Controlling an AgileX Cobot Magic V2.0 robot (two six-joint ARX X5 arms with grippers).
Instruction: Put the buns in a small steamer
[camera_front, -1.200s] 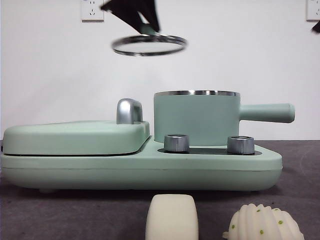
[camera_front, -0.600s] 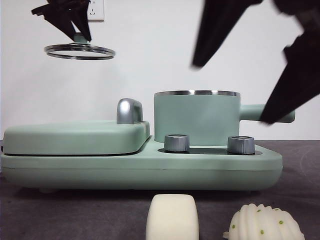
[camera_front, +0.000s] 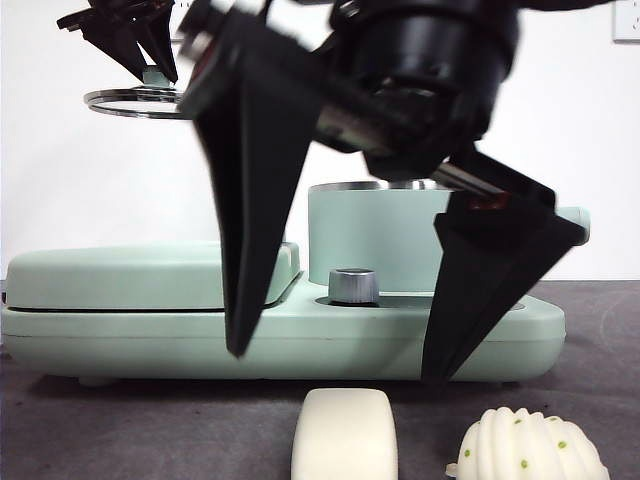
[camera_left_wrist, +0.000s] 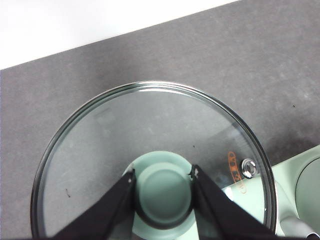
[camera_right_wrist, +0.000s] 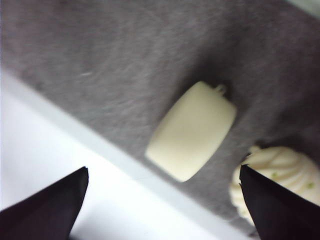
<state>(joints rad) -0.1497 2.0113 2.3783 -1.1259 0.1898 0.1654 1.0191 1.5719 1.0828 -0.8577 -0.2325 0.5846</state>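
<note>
The biggest change was the right gripper (camera_front: 340, 365). Half a second before, it showed only as dark shapes high at the right side of the front view; at this moment it filled the middle of that view, large and dark, hiding much of the small steamer (camera_front: 372, 240) behind it. Its fingers (camera_front: 250, 250) were spread wide apart and empty, tips pointing down toward the grey bench (camera_front: 150, 430). The right wrist view showed the smooth bun (camera_right_wrist: 192, 131) lying on the bench between the two open fingers, with the ribbed bun (camera_right_wrist: 275, 175) just beside it, close to one fingertip. This suggested the arm had come in to pick up the smooth bun first, though neither bun was touched yet.

The steamer stood open on the mint-green cooker base (camera_front: 120, 330), its steel rim bare, next to the flat grill cover (camera_front: 110, 275).

The smaller change was the left gripper (camera_left_wrist: 162, 182). It stayed high at the upper left of the front view, hardly shifted from half a second before, fingers clamped on the green knob (camera_left_wrist: 164, 187) of the glass lid (camera_left_wrist: 150, 130), holding it clear of the pot.

Small orange markings sat on the glass beside a steel vent (camera_left_wrist: 247, 167); they were too small to read. No other writing was visible.
</note>
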